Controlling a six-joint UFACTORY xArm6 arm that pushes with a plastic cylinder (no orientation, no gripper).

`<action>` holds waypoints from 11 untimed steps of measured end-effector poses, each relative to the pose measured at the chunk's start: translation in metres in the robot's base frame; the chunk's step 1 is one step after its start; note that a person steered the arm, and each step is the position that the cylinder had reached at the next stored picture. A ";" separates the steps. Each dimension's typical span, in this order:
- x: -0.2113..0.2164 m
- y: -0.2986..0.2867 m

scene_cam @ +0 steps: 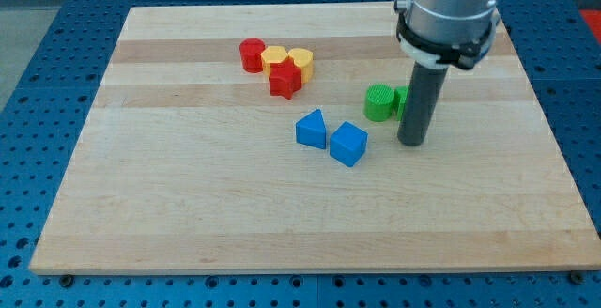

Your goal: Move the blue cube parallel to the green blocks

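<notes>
Behind my tip [411, 143], a second green block [402, 100] sits mostly hidden.

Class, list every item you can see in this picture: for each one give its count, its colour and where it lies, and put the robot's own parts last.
Wooden board: one, pale wood, fills most of the view.
Pegboard surface: one, blue, around the board.
Red cylinder: one, red, upper middle.
Yellow blocks: two, yellow, right of the red cylinder.
Red star block: one, red, below the yellow blocks.
Blue triangular block: one, blue, centre.
Blue cube: one, blue, right of the triangular block.
Green blocks: two, green, right of centre; the second is partly hidden by the rod.
My tip: one, dark, right of the blue cube, below the green blocks.
</notes>
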State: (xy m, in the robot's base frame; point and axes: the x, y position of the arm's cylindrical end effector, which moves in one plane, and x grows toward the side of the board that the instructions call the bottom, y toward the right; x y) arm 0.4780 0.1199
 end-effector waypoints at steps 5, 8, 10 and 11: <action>-0.015 -0.085; -0.050 -0.087; -0.087 -0.087; -0.087 -0.094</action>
